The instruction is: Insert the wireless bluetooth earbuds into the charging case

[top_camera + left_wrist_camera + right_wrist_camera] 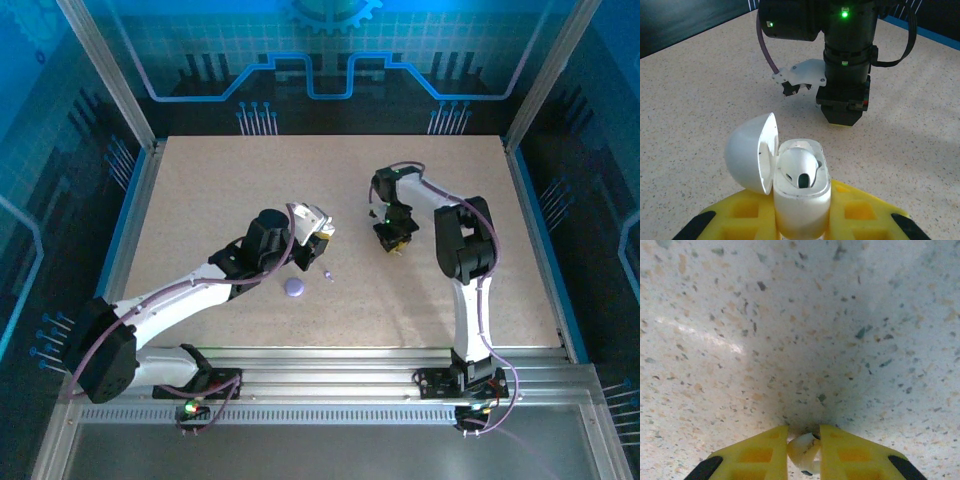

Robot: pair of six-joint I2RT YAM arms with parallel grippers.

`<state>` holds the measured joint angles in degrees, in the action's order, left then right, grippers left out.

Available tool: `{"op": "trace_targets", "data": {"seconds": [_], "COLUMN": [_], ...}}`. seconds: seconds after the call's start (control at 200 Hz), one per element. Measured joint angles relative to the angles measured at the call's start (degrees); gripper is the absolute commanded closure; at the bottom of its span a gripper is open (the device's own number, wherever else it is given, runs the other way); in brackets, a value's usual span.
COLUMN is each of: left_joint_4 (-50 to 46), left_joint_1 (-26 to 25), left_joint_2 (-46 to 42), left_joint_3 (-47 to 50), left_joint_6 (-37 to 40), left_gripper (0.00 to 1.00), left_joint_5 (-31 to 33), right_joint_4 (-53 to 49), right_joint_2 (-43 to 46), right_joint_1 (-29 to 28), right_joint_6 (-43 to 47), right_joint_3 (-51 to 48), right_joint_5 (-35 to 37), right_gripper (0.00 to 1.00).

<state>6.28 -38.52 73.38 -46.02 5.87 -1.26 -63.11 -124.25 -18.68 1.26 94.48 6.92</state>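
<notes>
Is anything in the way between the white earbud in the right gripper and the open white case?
Nothing visible. The earbud pinched by the right gripper faces bare table up to the charging case in the left gripper. Its lid is swung aside. The lavender disc lies off that line.

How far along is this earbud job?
One white earbud already sits in the open white case, held by the left gripper. The right gripper pinches a second earbud on the table. Carrying and seating it remains. A purple disc and tiny purple bit lie untouched.
</notes>
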Motion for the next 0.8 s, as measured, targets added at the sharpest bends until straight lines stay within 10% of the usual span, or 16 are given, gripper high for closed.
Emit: {"op": "trace_targets", "data": {"seconds": [0.8], "left_joint_4": [22.8], "left_joint_1": [0.0], "left_joint_2": [16.5], "left_joint_3": [5.0], "left_joint_6": [-4.5], "left_gripper": [0.86], "left_joint_5": [-3.1], "right_joint_4": [19.8], "right_joint_2": [21.4], "right_joint_1": [5.2], "right_joint_6": [-26.1], "right_joint_3": [-21.6], "right_joint_5": [-17.8], "right_gripper": [0.83]}}
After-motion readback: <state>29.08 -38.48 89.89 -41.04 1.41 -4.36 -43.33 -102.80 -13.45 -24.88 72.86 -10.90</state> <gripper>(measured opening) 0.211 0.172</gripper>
